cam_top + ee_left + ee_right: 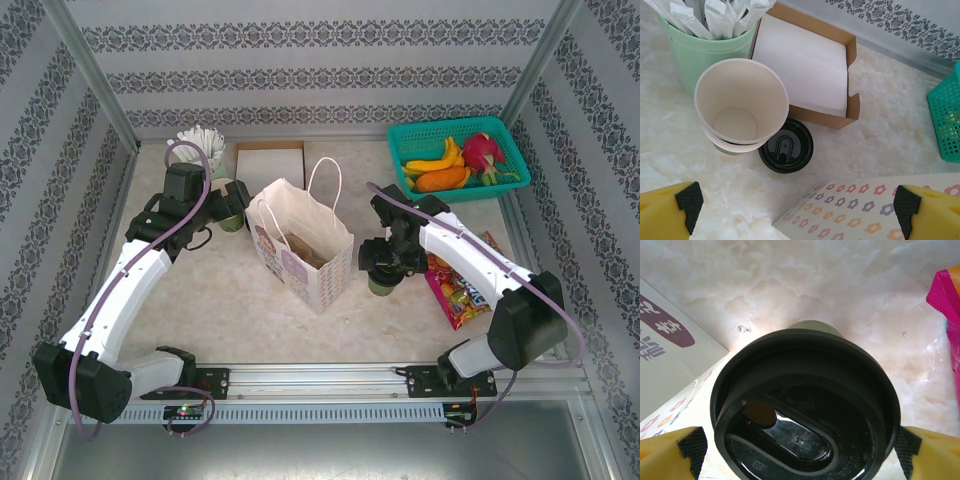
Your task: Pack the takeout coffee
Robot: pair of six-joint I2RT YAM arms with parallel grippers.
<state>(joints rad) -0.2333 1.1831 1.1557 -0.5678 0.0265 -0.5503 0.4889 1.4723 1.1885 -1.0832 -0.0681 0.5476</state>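
While your right gripper [799, 445] hovers open over the takeout coffee [805, 405] on the table [830, 285] beside the paper bag [300, 240] | your left gripper [797, 202] hangs spread above another black lid [785, 145].

Paper bag [302, 243] mid-table; takeout coffee [381, 283] just right of it, snack packet [458, 291] further right; fruit basket [458, 158] far right; box [269, 163], stacked cups [740, 106] behind-left
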